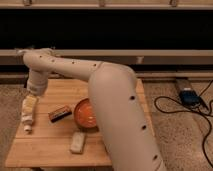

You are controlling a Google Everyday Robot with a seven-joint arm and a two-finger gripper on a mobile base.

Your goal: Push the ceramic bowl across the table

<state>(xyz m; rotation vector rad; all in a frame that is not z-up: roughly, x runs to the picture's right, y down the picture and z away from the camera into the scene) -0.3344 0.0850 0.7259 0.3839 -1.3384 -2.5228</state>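
Several things lie on the light wooden table [47,150], among them the orange-red ceramic bowl [84,114] near its middle, partly hidden by the robot's arm [115,100], a dark brown block [60,113] just left of it, and a pale block [77,141] nearer the front edge. The gripper [28,122] hangs pointing down over the table's left edge, apart from the bowl, and I cannot tell whether it is wide or narrow. This looks like the approach step; next it should come low beside the bowl's rim, skirting the brown block, to shove.
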